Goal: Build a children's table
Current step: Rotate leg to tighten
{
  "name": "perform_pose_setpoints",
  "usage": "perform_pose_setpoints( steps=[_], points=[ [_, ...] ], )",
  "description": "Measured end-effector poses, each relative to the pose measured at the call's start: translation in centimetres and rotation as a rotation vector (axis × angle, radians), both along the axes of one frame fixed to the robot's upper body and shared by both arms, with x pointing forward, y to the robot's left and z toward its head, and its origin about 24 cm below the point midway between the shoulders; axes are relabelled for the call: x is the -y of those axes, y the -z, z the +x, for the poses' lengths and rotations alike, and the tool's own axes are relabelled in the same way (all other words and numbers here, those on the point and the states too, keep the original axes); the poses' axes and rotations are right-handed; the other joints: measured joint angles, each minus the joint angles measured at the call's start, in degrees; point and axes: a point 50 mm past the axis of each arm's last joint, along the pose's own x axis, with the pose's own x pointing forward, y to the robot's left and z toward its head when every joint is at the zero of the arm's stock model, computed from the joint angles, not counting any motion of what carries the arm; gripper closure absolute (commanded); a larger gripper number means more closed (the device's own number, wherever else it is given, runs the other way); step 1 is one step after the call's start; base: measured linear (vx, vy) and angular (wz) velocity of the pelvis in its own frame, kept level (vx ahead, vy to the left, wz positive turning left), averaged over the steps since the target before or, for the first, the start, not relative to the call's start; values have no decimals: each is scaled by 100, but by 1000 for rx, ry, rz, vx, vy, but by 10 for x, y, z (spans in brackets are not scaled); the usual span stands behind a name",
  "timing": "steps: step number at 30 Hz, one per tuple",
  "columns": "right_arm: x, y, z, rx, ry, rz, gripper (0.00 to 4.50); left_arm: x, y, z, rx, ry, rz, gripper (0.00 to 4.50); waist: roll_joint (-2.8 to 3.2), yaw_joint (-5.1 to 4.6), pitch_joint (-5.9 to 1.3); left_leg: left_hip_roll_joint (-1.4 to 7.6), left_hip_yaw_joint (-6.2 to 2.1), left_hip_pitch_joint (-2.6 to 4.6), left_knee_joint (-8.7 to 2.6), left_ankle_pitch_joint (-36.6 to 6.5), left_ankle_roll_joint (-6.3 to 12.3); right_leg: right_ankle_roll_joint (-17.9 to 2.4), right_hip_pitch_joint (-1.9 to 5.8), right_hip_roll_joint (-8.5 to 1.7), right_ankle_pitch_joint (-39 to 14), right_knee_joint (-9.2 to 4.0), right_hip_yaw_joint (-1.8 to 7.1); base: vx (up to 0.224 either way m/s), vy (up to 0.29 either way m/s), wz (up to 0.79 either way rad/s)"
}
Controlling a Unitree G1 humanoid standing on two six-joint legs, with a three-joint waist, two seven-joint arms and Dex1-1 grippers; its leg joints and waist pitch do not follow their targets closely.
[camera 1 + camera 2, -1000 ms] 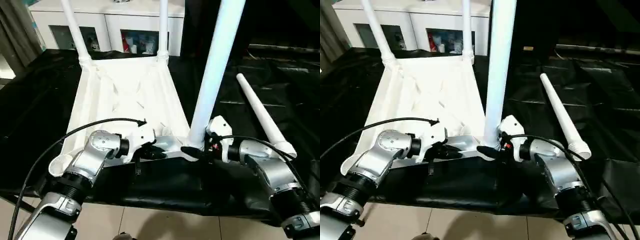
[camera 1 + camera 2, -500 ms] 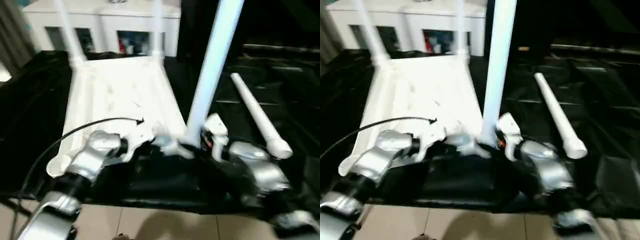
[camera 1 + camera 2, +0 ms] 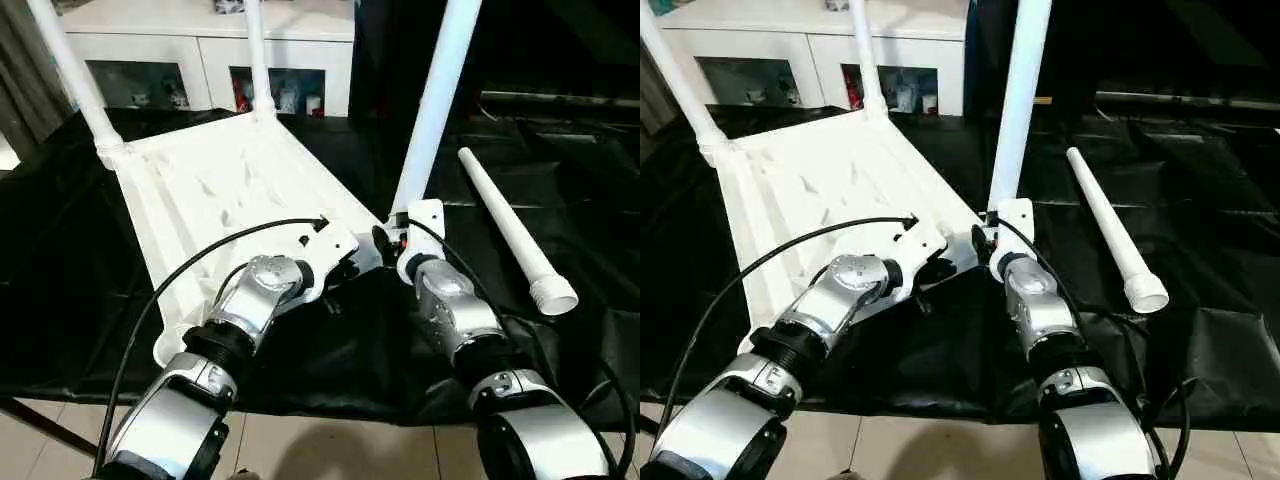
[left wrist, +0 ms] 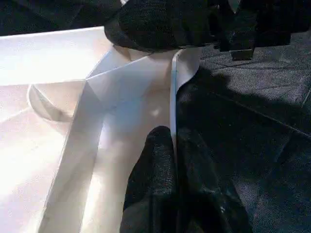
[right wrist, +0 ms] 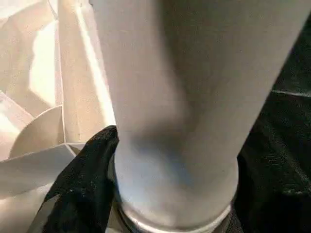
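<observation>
Three legs stand upright in the upturned tabletop (image 3: 210,190), which lies on the black-covered table (image 3: 80,300). The fourth leg (image 3: 510,235) lies flat well off to the right, its long axis running away from the robot, nearer the right arm. The right gripper (image 3: 392,240) clasps the near standing leg (image 3: 432,110) at its base, while the left gripper (image 4: 174,145), pressed together, pinches the tabletop's near rim.

This looks like a room in a home, or a space set up to resemble one. A white cabinet (image 3: 210,60) with glass doors stands at the back, small colourful items (image 3: 285,95) on its shelves, and a grey curtain (image 3: 25,90) hangs at the left edge. The floor is pale tile (image 3: 330,450), and a black cloth (image 3: 560,200) covers the low work surface.
</observation>
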Motion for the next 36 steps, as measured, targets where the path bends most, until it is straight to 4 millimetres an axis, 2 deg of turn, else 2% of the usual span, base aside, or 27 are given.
perform_pose_setpoints(
  steps=[6,8,10,14,18,24,31,32,36],
  points=[
    [3,4,-2,6,-20,38,43,-4,-1,1,14,1,4,450,6,-8,3,0,3,-8,-7,0,0,-1,-16,0,9,0,1,0,0,0],
    [7,4,-4,24,-61,39,29,-6,-1,1,15,7,3,450,7,-11,5,0,3,-11,-8,0,0,-1,-22,1,9,0,1,0,0,0],
    [15,-2,-8,62,-187,28,10,-12,-1,0,16,31,-1,450,9,-6,5,1,3,-14,-12,1,1,0,-26,3,9,0,1,0,0,0],
    [31,-10,-17,85,-386,-29,10,-30,-1,-1,17,75,1,450,11,-8,5,5,1,-13,-17,1,1,2,-29,12,8,-1,3,0,0,0],
    [47,-13,-35,68,-589,-74,10,-46,-1,-7,13,157,1,450,11,2,7,6,2,-14,-15,1,2,3,-30,12,6,-8,3,0,0,0],
    [52,-22,-50,46,-790,-109,10,-61,-3,-22,-43,298,-22,450,12,27,9,7,3,-26,-13,1,3,2,-37,12,6,-14,4,0,0,0],
    [43,-20,-54,25,-867,-116,10,-59,-4,-33,-84,410,-31,450,10,119,12,8,8,-32,-10,5,10,2,-40,11,6,-16,5,0,0,0],
    [42,-20,-54,25,-868,-115,34,-59,-4,-33,-85,411,-31,450,8,119,13,8,9,-32,-10,5,10,2,-40,11,6,-15,5,0,0,0],
    [38,-19,-54,25,-876,-106,61,-59,-4,-33,-83,410,-30,450,4,116,16,8,10,-32,-10,5,10,2,-42,11,6,-15,5,0,0,0]
  ],
)
